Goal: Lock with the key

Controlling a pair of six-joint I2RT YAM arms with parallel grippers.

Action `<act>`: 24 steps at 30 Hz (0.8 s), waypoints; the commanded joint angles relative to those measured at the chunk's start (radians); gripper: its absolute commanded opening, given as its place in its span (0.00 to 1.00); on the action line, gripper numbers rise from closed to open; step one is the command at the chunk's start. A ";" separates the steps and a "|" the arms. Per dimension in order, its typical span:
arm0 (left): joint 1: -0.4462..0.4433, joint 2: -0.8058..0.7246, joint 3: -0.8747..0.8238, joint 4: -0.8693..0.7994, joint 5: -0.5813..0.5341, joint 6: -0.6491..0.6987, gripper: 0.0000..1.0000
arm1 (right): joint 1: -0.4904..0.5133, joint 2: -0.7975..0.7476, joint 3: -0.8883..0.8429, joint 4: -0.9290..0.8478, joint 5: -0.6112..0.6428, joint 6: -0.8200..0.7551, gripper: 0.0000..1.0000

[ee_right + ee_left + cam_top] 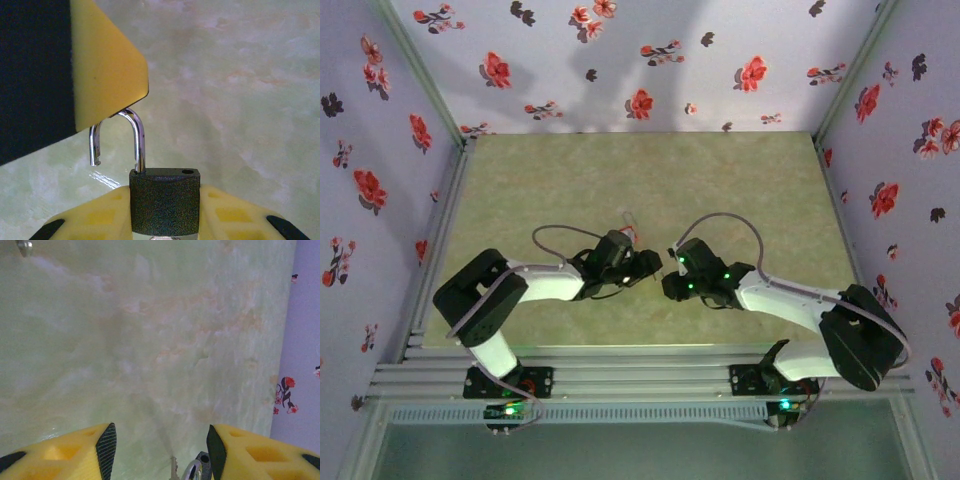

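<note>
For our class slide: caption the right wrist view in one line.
Right gripper holds a dark padlock, shackle open, tucked under the left arm's yellow finger.

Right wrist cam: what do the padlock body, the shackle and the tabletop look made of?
Padlock body: dark, matte, grainy coat, likely painted or coated metal; the base material is unclear. Shackle: bright, polished, steel-like metal with mirror glints. Tabletop: pale green marbled sheet, slightly glossy where light reflects; laminate or vinyl, cannot tell which.
</note>
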State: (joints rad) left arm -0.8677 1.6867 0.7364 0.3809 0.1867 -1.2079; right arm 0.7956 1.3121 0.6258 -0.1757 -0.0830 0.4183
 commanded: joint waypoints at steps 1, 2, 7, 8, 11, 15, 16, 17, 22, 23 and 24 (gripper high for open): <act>-0.011 0.016 -0.021 0.066 0.020 -0.027 0.53 | 0.009 -0.021 -0.007 0.031 0.000 -0.007 0.30; -0.013 0.017 -0.023 0.077 0.024 -0.030 0.51 | 0.009 -0.020 -0.008 0.031 0.000 -0.007 0.30; -0.016 0.029 -0.028 0.121 0.042 -0.048 0.47 | 0.010 -0.020 -0.009 0.034 -0.004 -0.006 0.30; -0.018 0.030 -0.028 0.127 0.044 -0.050 0.46 | 0.009 -0.023 -0.009 0.034 -0.004 -0.006 0.30; -0.019 0.035 -0.031 0.146 0.053 -0.053 0.42 | 0.009 -0.024 -0.008 0.033 -0.001 -0.006 0.30; -0.021 0.039 -0.038 0.159 0.059 -0.056 0.37 | 0.008 -0.031 -0.009 0.034 0.002 -0.004 0.30; -0.021 0.041 -0.041 0.162 0.058 -0.058 0.36 | 0.009 -0.031 -0.011 0.034 0.002 -0.003 0.30; -0.021 0.042 -0.040 0.166 0.059 -0.059 0.35 | 0.009 -0.032 -0.012 0.036 0.002 -0.003 0.30; -0.020 0.050 -0.049 0.180 0.059 -0.064 0.28 | 0.009 -0.036 -0.016 0.038 -0.001 -0.001 0.29; -0.021 0.051 -0.050 0.182 0.058 -0.065 0.28 | 0.009 -0.037 -0.016 0.038 -0.001 -0.001 0.29; -0.020 0.051 -0.051 0.184 0.059 -0.065 0.27 | 0.009 -0.036 -0.016 0.039 -0.003 -0.002 0.29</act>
State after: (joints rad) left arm -0.8791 1.7206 0.6998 0.5385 0.2359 -1.2633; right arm 0.7986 1.2995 0.6178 -0.1677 -0.0830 0.4183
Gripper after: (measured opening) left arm 0.276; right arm 0.295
